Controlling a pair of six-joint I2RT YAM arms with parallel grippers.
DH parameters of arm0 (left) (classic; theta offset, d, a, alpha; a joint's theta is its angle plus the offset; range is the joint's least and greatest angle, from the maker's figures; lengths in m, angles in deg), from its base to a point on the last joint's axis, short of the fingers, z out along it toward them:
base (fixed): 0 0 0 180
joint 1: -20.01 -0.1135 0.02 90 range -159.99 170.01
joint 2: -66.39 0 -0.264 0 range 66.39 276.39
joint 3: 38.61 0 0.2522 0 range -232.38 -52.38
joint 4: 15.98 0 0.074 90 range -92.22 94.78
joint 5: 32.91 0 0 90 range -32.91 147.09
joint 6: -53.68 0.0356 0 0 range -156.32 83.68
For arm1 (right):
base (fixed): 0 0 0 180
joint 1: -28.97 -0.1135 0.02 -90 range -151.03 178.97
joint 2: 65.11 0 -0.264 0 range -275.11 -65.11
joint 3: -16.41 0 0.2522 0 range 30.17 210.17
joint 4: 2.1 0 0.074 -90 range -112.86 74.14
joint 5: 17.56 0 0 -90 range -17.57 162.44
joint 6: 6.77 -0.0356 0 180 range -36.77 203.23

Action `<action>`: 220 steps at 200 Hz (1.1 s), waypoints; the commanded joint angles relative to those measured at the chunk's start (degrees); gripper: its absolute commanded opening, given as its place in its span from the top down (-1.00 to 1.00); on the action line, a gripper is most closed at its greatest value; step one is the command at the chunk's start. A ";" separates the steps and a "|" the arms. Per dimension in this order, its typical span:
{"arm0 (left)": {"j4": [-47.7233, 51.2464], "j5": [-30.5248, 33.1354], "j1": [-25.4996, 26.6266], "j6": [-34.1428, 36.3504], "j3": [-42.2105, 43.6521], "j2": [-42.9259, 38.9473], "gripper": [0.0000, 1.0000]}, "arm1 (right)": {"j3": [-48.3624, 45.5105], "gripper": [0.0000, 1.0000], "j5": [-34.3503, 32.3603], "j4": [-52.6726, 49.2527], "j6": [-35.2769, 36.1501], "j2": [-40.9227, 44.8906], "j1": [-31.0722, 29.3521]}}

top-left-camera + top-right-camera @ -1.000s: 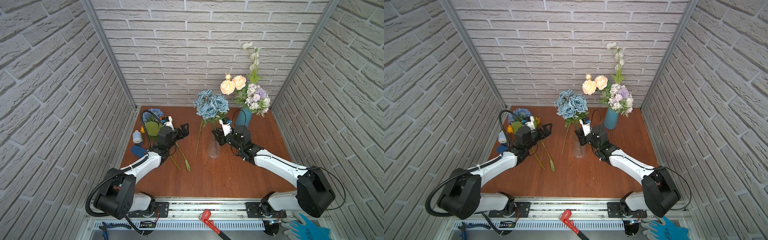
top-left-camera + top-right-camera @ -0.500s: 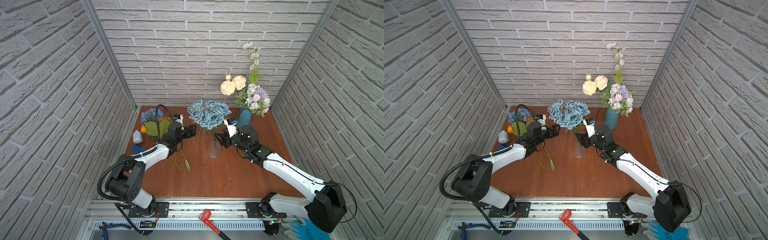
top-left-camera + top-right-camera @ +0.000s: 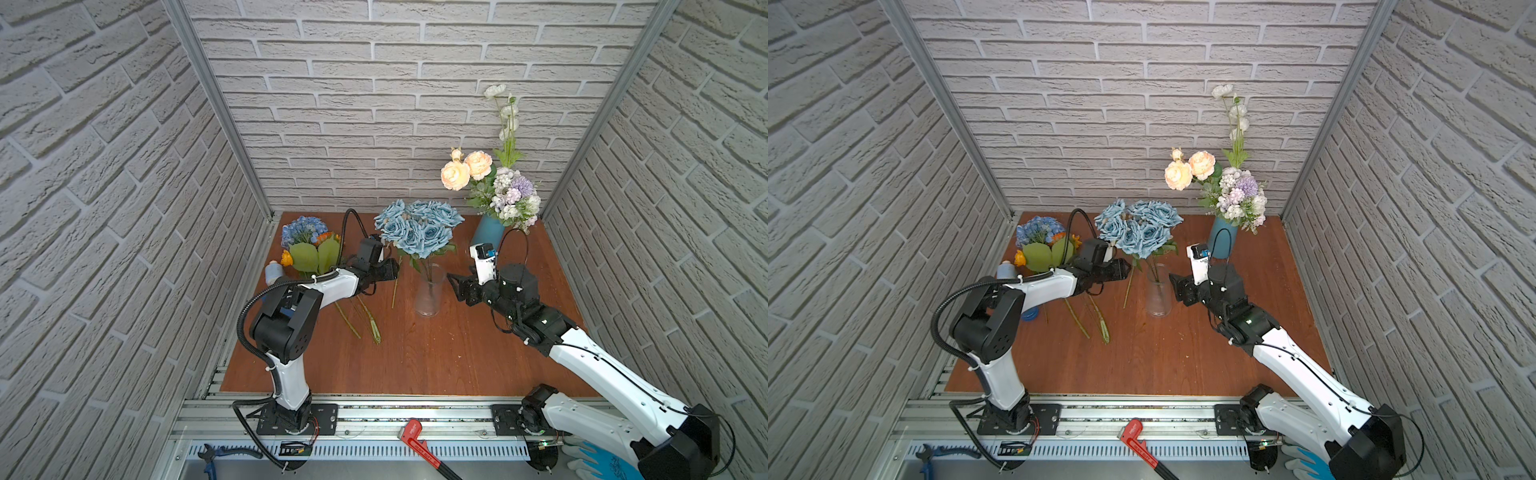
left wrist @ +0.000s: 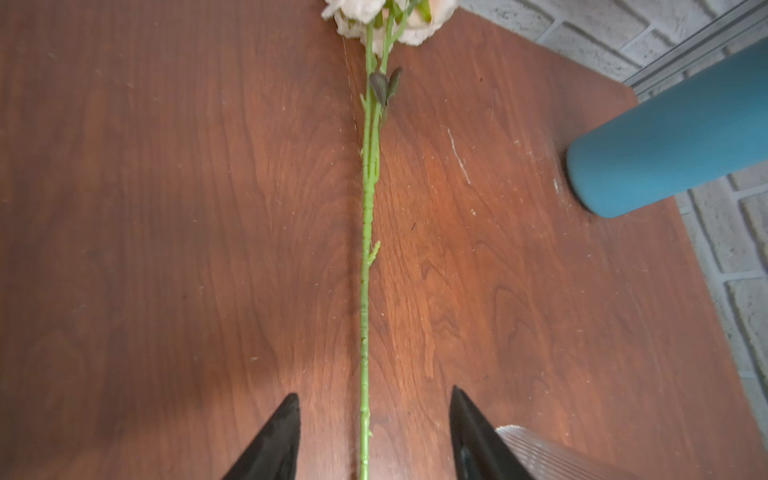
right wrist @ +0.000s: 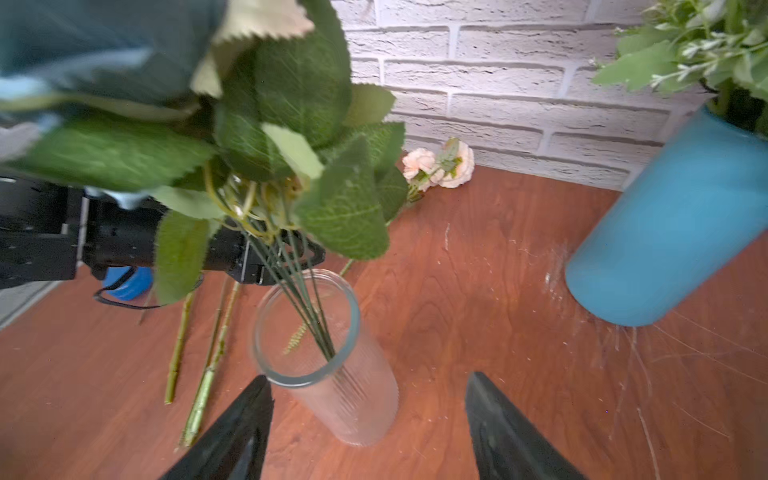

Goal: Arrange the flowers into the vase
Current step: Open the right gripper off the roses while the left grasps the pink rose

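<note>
Dusty-blue roses (image 3: pixel 417 228) in glass vase (image 3: pixel 429 295), right pincer (image 3: pixel 454 286) released beside its rim, left pincer (image 4: pixel 374 390) released astride stem (image 4: pixel 365 291)

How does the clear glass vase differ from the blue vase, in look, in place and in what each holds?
The clear glass vase is transparent and ribbed; the blue vase is opaque.
The clear glass vase holds only dusty-blue roses; the blue vase holds cream-peach roses, lilac-white clusters and tall white buds.
The clear glass vase stands near the middle of the wooden table; the blue vase stands at its back right corner.
Both stand upright.
</note>
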 commanded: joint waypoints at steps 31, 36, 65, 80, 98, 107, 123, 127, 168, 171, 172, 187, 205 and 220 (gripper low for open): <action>0.96 0.24 2.31 0.51 -4.58 5.69 0.02 | -0.59 -0.99 -7.93 2.83 -3.34 -0.70 0.56; 0.94 0.47 2.40 0.57 -4.96 6.10 0.02 | -0.53 -0.99 -7.94 2.83 -3.32 -0.74 0.56; 2.69 2.30 3.08 1.42 -8.23 9.33 0.14 | -0.19 -0.99 -7.81 2.65 -3.23 -1.15 0.69; 3.35 3.24 3.16 1.66 -9.40 10.47 0.18 | -0.03 -0.99 -7.59 2.58 -3.26 -1.36 0.83; 4.66 4.91 3.25 2.49 -10.81 11.65 0.28 | 0.07 -0.99 -7.24 2.57 -3.17 -1.48 0.91; 5.41 5.58 3.31 2.97 -11.50 12.23 0.31 | 0.13 -0.99 -7.23 2.57 -3.17 -1.50 0.94; 6.59 6.47 3.37 3.68 -12.63 13.27 0.35 | 0.08 -0.99 -7.32 2.74 -3.23 -1.30 0.91; 6.96 6.82 3.48 3.84 -12.94 13.54 0.36 | 0.07 -0.99 -7.28 2.74 -3.24 -1.36 0.91; 10.12 9.87 3.86 6.01 -15.48 15.77 0.39 | 0.07 -0.99 -7.33 3.00 -3.15 -0.34 0.94; 10.31 9.88 3.90 6.10 -15.65 15.91 0.39 | 0.09 -0.99 -7.33 3.00 -3.17 -0.29 0.92; 10.39 9.90 3.88 6.12 -15.69 15.96 0.39 | 0.08 -0.99 -7.33 3.01 -3.17 -0.26 0.91; 11.00 9.91 3.87 6.23 -16.33 16.77 0.40 | 0.00 -0.99 -7.41 3.01 -3.17 0.05 1.01; 11.10 9.89 3.93 6.33 -16.52 17.16 0.45 | 0.02 -0.99 -7.39 3.01 -3.13 0.34 0.98; 10.84 9.98 3.85 6.41 -16.52 17.09 0.66 | 0.01 -0.99 -7.50 2.92 -3.17 0.48 1.00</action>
